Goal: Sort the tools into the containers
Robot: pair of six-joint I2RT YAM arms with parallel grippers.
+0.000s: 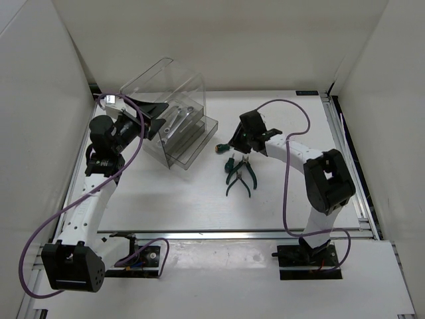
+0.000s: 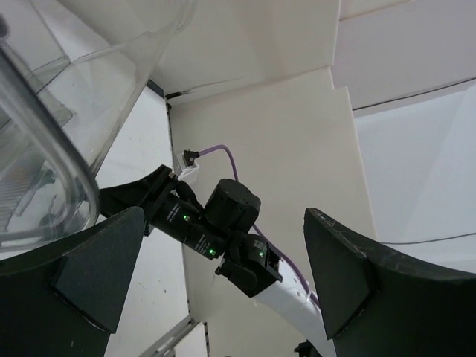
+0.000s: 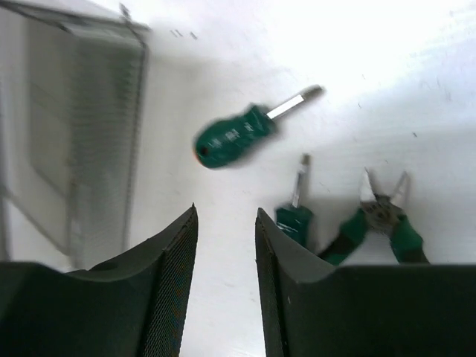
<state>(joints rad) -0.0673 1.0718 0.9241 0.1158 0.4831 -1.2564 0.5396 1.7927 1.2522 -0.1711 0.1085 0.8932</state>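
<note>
On the white table (image 1: 199, 206), boxed in by pale walls (image 1: 40, 80), the clear cabinet (image 1: 174, 86) stands at the far left, its rounded shell rising over stepped drawers (image 1: 192, 143) that open toward the middle. Two silver wrenches (image 1: 174, 126) lie inside those drawers. The left arm (image 1: 86, 206) reaches up along the left edge, a purple cable (image 1: 40, 232) looping beside it, and bends right at the wrist so that the left gripper (image 1: 154, 118) points at the cabinet's left side. In the left wrist view this gripper (image 2: 223, 216) has its jaws wide apart with nothing between them, and the shell's curved edge runs just past one finger; whether it touches cannot be told. The right arm (image 1: 325, 179) folds back from its base and stretches left across the middle, the right gripper (image 1: 234, 141) angled down over the loose tools. Its jaws (image 3: 227, 212) stand a narrow gap apart, holding nothing. The pliers (image 1: 240, 178) lie on the table just near of it, handles spread. The stubby green screwdriver (image 3: 230, 137) lies alone between gripper and drawers, well clear of the fingertips. A second screwdriver (image 3: 297, 216) lies just beside the pliers, its handle partly hidden behind one finger.
</note>
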